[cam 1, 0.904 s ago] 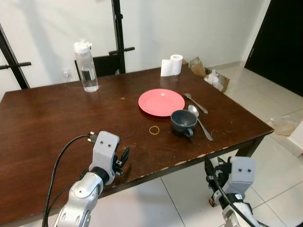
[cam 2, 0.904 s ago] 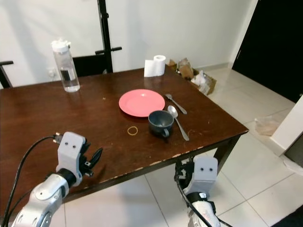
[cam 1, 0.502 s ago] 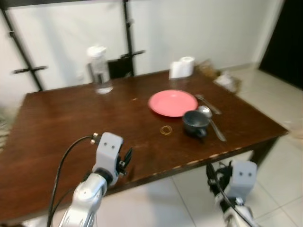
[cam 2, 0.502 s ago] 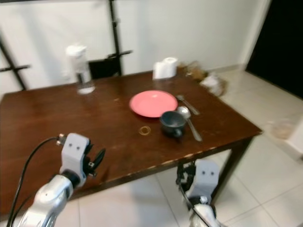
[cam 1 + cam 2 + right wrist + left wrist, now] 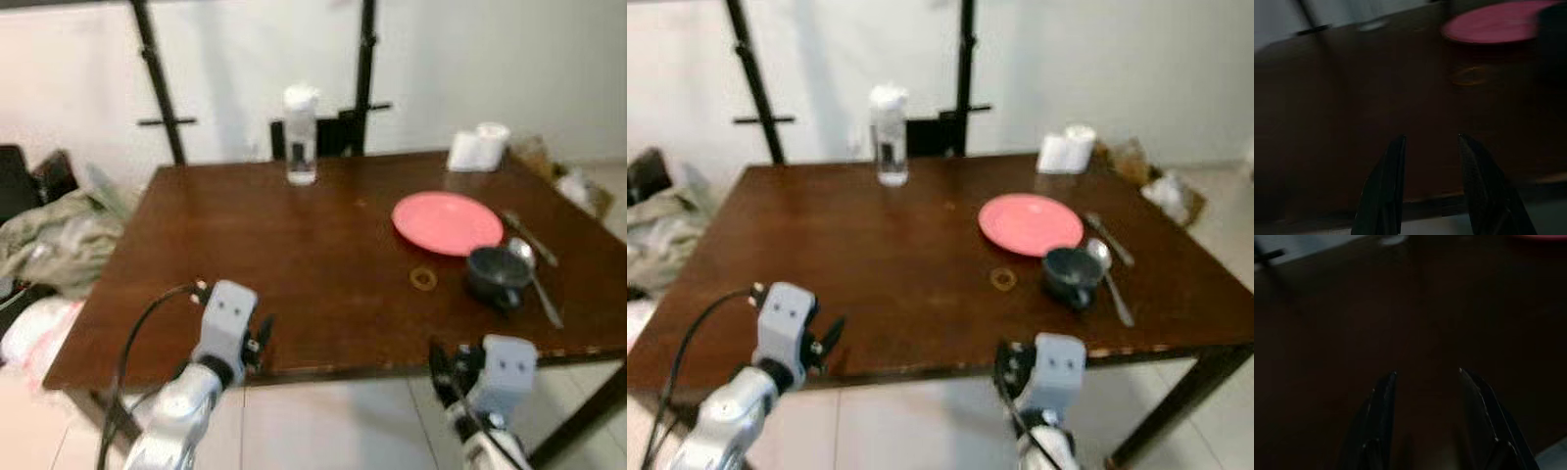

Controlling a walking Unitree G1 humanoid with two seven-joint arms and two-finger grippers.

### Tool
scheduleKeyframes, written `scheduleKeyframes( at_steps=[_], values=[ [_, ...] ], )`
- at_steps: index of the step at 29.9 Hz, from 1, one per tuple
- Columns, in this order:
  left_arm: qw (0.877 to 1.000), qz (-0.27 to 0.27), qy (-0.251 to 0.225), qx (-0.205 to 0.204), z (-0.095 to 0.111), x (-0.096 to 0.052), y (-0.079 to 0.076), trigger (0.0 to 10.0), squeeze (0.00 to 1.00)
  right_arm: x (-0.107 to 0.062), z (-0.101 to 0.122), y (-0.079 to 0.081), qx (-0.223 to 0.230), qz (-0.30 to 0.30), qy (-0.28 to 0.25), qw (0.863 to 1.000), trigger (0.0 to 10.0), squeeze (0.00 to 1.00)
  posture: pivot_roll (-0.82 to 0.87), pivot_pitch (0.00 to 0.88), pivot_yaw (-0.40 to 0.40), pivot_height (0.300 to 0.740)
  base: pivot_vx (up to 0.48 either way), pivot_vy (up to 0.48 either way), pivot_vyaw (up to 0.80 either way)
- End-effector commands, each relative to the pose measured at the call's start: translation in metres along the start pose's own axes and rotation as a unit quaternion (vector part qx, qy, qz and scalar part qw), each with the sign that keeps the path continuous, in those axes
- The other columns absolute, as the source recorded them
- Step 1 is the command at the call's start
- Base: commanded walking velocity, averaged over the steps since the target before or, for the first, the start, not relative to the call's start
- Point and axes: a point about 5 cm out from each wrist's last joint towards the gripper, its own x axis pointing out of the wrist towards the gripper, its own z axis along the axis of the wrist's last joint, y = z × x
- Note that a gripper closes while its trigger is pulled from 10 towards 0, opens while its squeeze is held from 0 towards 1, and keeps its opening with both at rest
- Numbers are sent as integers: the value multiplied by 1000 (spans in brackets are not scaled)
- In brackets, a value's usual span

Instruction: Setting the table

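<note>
**Plate, cup and cutlery grouped at the table's right end; both grippers low and empty**

The pink plate (image 5: 447,222) lies on the dark wooden table (image 5: 245,264), toward its right end. Just at its 5 o'clock stands the dark cup (image 5: 494,277), close to the plate's rim. A spoon (image 5: 537,278) lies just beside the cup at 3 o'clock, its bowl toward the far side, and a fork (image 5: 529,236) lies at the plate's 3 o'clock, a little apart from it. A small tan ring (image 5: 423,278) rests on the wood at the plate's 7 o'clock, between plate and near edge.

Farther out, a clear water bottle (image 5: 301,135) stands upright near the far edge, at about 10 o'clock from the plate, and a paper roll (image 5: 479,147) sits at the far right corner, at 1 o'clock.

The left gripper (image 5: 262,336) hovers at the table's near edge, fingers parted with nothing between them. The right gripper (image 5: 1428,140) hangs below the near edge, jaws likewise spread and empty, facing the plate and ring.

On the floor left of the table lies a heap of cloth (image 5: 54,240).
</note>
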Motion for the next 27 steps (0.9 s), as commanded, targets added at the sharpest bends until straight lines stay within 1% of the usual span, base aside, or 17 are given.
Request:
scheduleKeyframes(
  at_steps=[1, 11, 27],
  values=[
    [1000, -4, 13, -2, -6, -2, -3, 10000, 0, -3, -5, -3, 2, -8, 11, 1000, 10000, 0, -33, 30, 116, 740, 0, 0, 775],
    [1000, -3, 17, 1, -7, -3, -6, 10000, 0, -4, -7, 0, 5, 1, 14, 1000, 10000, 0, -27, 37, 117, 740, 0, 0, 778],
    [1000, 1, 21, 2, -8, -3, -5, 10000, 0, -4, -8, 4, 6, 13, 17, 1000, 10000, 0, -24, 42, 119, 740, 0, 0, 775]
  ],
)
